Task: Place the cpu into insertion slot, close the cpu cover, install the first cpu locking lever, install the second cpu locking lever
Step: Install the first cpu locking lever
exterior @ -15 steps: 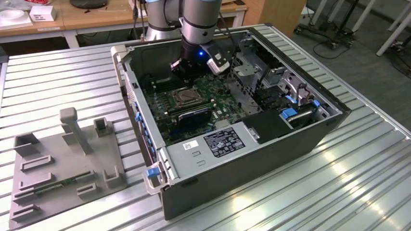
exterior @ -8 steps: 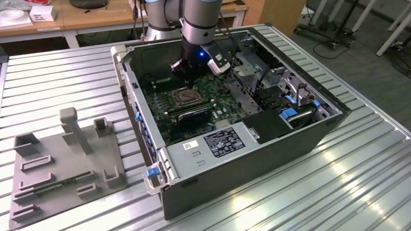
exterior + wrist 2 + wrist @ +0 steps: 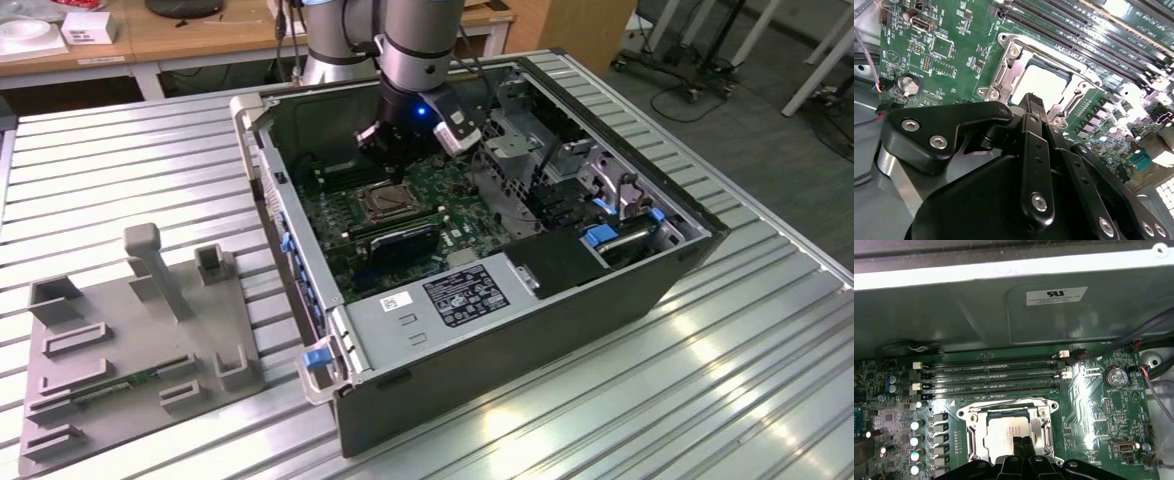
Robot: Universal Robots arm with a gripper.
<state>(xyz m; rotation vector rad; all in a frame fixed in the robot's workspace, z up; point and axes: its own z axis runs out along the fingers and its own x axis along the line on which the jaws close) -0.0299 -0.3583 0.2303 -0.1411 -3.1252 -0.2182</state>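
The cpu (image 3: 1005, 431) lies flat in the insertion slot (image 3: 387, 203) on the green motherboard, its pale top (image 3: 1046, 82) showing through the cut-out. The silvery cpu cover (image 3: 970, 426) lies down around it, and its frame (image 3: 1015, 54) shows in both wrist views. My gripper (image 3: 1022, 444) hangs just above the socket's near edge with its black fingertips (image 3: 1032, 101) pressed together on nothing. In the exterior view the gripper (image 3: 379, 152) is inside the open computer case, just behind the socket. I cannot tell how the locking levers stand.
Long black memory slots (image 3: 994, 374) run beside the socket, next to the case wall (image 3: 1004, 315). A coin battery (image 3: 1114, 376) and cables (image 3: 1154, 330) sit to one side. A metal drive cage (image 3: 534, 160) stands at the exterior view's right. A grey fixture (image 3: 134, 330) rests on the table.
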